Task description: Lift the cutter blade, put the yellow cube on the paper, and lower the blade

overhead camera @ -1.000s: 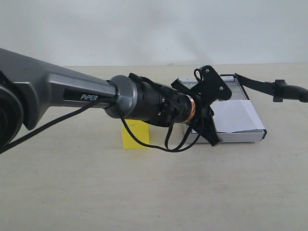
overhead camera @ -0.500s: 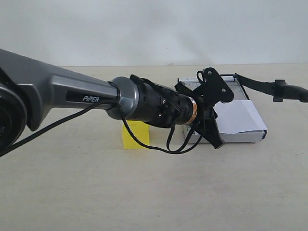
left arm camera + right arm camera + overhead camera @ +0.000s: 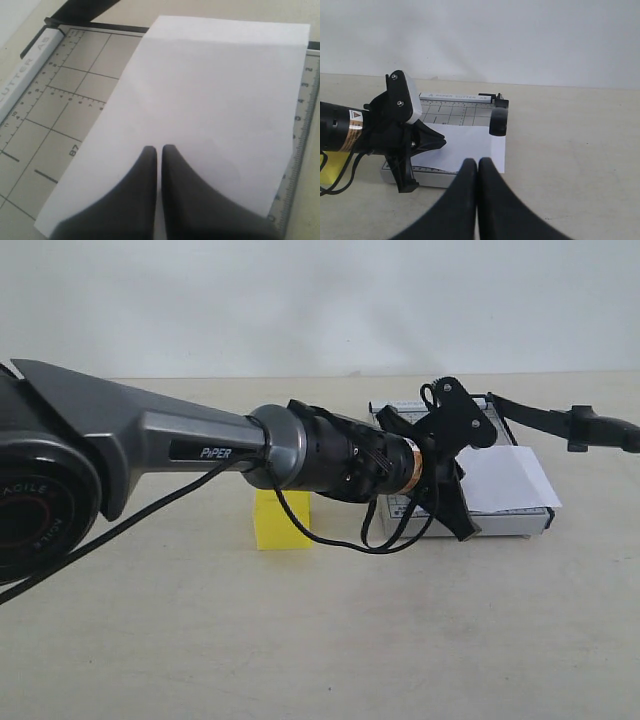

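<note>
The cutter blade point(image 3: 545, 420) stands raised off the grey trimmer base point(image 3: 500, 523), its black handle point(image 3: 499, 120) out to the right. The white paper point(image 3: 505, 480) lies on the base, overhanging its right edge. On the table left of the trimmer sits the yellow cube point(image 3: 283, 520), partly behind my left arm. My left gripper point(image 3: 159, 148) is shut with nothing held, its tips low over the paper point(image 3: 215, 90); the right wrist view shows its fingers point(image 3: 432, 140) pointing onto the sheet. Over bare table in front of the trimmer, my right gripper point(image 3: 478, 161) is shut and empty.
My long grey left arm point(image 3: 190, 445) reaches in from the left with a loose black cable point(image 3: 330, 540) hanging under it. A white wall runs behind the beige table point(image 3: 320, 640).
My left arm has pushed further right over the trimmer. The paper has slid slightly to the right with it. Cube and blade have not moved.
</note>
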You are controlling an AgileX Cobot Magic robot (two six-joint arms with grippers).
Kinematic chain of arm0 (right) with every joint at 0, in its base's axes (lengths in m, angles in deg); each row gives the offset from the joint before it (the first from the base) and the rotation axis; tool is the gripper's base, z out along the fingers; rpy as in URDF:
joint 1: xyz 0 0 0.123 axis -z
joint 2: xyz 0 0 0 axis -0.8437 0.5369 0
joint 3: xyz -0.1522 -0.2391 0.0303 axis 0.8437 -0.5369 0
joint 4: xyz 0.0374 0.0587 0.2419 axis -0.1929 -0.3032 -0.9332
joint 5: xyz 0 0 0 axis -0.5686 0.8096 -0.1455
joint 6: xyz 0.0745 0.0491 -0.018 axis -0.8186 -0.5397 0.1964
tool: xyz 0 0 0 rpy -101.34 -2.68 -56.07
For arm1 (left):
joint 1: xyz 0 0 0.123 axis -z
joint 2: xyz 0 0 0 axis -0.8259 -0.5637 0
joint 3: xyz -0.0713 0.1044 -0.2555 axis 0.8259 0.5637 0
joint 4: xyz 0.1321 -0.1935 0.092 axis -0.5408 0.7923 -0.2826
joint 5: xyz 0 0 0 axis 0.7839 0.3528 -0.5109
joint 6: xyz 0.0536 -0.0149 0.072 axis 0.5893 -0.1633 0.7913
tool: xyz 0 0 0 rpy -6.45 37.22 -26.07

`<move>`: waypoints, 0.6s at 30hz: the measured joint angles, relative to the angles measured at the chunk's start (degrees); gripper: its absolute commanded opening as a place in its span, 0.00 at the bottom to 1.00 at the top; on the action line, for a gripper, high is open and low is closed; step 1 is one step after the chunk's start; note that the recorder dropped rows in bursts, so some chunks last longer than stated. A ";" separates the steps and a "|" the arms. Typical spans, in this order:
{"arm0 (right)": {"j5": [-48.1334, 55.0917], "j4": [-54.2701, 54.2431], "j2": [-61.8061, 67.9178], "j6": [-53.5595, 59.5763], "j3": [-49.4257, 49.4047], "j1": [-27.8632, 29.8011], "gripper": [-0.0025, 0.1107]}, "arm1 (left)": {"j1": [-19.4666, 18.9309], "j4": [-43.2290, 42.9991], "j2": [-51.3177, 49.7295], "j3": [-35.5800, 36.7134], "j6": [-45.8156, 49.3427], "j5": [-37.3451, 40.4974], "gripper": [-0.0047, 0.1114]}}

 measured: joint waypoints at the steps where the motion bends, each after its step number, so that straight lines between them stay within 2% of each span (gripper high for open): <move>1: 0.00 0.00 0.00 0.00 0.00 0.00 0.02 | 0.00 0.00 0.00 0.00 0.00 0.00 0.08; 18: 0.00 0.00 0.00 0.00 0.00 0.00 0.02 | 0.00 0.00 -0.40 -0.95 0.00 0.06 0.08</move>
